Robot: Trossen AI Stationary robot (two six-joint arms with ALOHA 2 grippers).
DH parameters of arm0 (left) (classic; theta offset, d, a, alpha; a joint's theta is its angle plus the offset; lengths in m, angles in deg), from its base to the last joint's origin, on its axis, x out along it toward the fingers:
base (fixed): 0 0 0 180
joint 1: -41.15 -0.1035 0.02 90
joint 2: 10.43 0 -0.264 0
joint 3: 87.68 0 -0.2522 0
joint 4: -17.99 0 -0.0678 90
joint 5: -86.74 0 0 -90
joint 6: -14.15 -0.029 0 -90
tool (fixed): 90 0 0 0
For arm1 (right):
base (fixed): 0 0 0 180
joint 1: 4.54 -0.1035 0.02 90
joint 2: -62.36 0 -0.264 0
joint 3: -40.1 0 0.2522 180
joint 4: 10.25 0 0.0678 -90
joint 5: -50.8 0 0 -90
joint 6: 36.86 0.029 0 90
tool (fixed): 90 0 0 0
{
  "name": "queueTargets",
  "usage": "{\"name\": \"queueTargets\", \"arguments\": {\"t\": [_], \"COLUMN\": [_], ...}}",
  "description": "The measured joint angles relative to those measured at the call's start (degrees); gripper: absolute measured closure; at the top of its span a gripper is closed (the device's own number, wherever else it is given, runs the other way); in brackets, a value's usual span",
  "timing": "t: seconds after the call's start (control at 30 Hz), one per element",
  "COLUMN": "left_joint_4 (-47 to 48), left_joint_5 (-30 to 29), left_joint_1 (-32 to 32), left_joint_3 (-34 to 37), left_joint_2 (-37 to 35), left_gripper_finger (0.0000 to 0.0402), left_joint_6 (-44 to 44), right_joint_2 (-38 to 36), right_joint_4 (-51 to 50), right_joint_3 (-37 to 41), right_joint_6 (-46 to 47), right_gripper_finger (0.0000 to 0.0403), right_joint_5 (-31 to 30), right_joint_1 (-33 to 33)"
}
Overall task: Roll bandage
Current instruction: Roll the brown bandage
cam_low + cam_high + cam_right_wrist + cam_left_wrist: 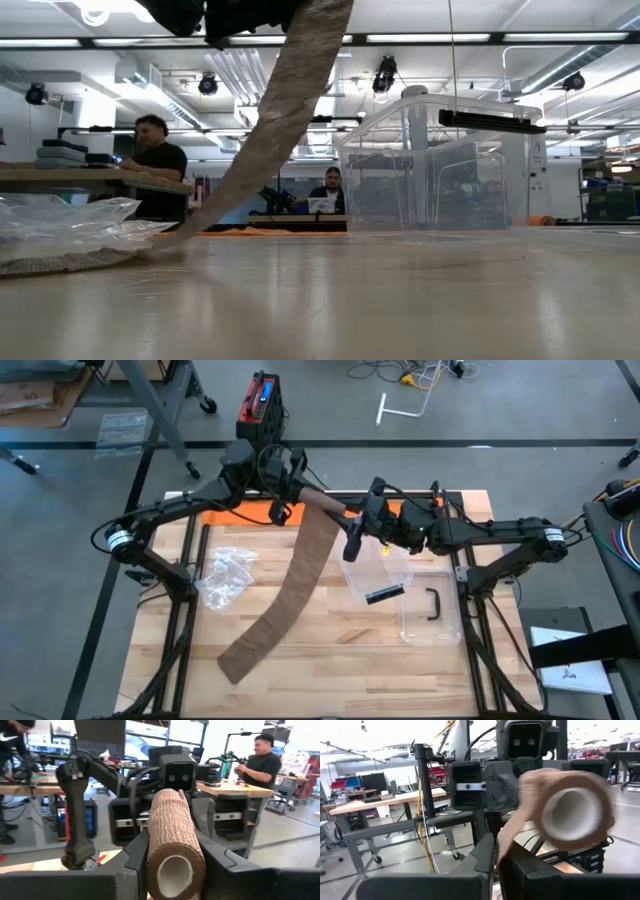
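Holding the bandage roll (175, 852) lengthwise between its fingers, your right gripper (352, 532) is clamped on the brown wrap so that the white core faces back toward its own wrist camera; that keeps the roll's axis free to turn and gives the strip a fixed spool to wind onto. The roll sits raised above the far middle of the wooden table (330, 660), facing your left gripper (283, 488) across a short gap. Your left gripper has pinched down narrow on the strip just beside the roll, and in its wrist view the tan band runs from the roll down between its dark fingers (485, 857), so I judge it is there to keep tension and guide the wrap. From that pinch the loose tail (285, 595) hangs down and trails across the table toward the near edge, its end lying flat on the wood; the low view shows it sloping up off the surface. Most of the strip is still unwound, so you look early in the rolling. A crumpled clear plastic bag (225, 575) lies just beside the tail, and a clear plastic container (440, 622) sits near the right arm; watch that the tail does not drag the bag as it is drawn in.
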Motion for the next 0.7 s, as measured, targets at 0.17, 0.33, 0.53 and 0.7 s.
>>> {"name": "queueTargets", "arguments": {"t": [0.17, 0.33, 0.53, 0.7], "left_joint_4": [0.0, 0.0, 0.3, 1.5], "left_joint_5": [-1.1, -1.1, -2.3, -2.3], "left_joint_1": [-0.3, -0.4, -0.7, -1.4], "left_joint_3": [0.0, 0.1, 0.6, 0.9], "left_joint_2": [0.0, 1.1, 1.9, 1.9], "left_gripper_finger": [0.04, 0.0401, 0.0401, 0.0401], "left_joint_6": [0.8, 0.8, 0.2, 0.2], "right_joint_2": [0.0, 0.0, 0.0, -0.2], "right_joint_4": [1.8, 3.4, 3.5, 3.8], "right_joint_3": [0.0, 0.0, 0.0, 0.0], "right_joint_6": [1.7, 4.0, 6.0, 6.1], "right_gripper_finger": [0.0295, 0.0302, 0.0298, 0.0304], "right_joint_5": [3.4, 6.0, 7.4, 8.1], "right_joint_1": [0.0, 0.0, 0.1, 0.1]}}
